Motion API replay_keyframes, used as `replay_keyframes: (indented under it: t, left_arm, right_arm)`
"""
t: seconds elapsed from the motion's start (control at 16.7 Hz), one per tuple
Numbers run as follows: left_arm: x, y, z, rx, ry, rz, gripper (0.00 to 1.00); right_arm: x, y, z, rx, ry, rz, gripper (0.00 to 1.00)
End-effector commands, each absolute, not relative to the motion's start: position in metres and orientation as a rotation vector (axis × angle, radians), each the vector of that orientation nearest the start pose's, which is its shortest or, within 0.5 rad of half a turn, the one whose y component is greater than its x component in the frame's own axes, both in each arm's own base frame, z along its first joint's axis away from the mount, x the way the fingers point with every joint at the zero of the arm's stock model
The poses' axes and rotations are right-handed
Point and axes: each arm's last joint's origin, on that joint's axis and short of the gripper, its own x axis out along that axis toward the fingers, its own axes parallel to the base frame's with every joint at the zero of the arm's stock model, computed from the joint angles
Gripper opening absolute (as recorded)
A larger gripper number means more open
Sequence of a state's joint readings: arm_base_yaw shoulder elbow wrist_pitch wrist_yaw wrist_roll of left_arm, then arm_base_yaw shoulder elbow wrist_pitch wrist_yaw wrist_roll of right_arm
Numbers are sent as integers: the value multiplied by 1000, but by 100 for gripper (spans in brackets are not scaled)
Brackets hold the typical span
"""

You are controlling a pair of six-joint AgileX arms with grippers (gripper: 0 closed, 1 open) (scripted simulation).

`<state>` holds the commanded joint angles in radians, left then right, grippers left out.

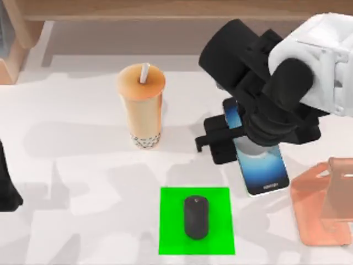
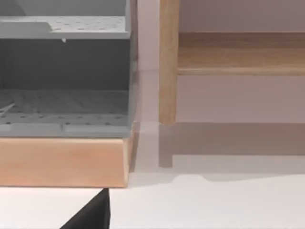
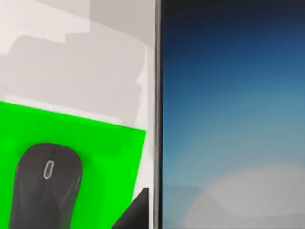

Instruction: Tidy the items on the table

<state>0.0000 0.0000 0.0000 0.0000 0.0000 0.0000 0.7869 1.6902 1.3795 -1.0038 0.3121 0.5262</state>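
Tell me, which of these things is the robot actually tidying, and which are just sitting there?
Part of the job:
- phone, under the right gripper
- mouse, lying on the green mat

Just there:
- cup, standing on the table
- pink stand
- wooden shelf
- left arm, parked at the left edge

A smartphone point(image 3: 231, 119) with a silver edge and a blue gradient screen is seen very close beneath the right wrist camera, its long edge running straight through the picture. Beside it, on the white table point(image 3: 71, 52), a bright green mat point(image 3: 109, 148) is laid, and a small black mouse point(image 3: 45, 186) with a pale scroll wheel is set on that mat, apart from the phone. A dark wedge-shaped part point(image 3: 136, 212) is seen just beside the phone's silver edge, over the mat's corner; what it belongs to cannot be told.
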Motion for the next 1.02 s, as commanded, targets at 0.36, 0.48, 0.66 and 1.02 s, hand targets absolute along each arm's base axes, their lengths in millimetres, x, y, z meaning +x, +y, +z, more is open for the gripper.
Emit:
replay_keyframes:
  t: [0.36,0.48,0.66,1.02]
  left_arm:
    - [106,-1,160,0,0,0,100]
    - [106,-1,160,0,0,0,100]
    - [106,-1,160,0,0,0,100]
    - [106,-1,160,0,0,0,100]
  right_arm:
    - [165,198,270,-214,943,95,0]
    - [145,184,271,-199,870,90,0]
    - [122,163,270,-164,763,81,0]
    - [86,123,256,-82,577,63,0]
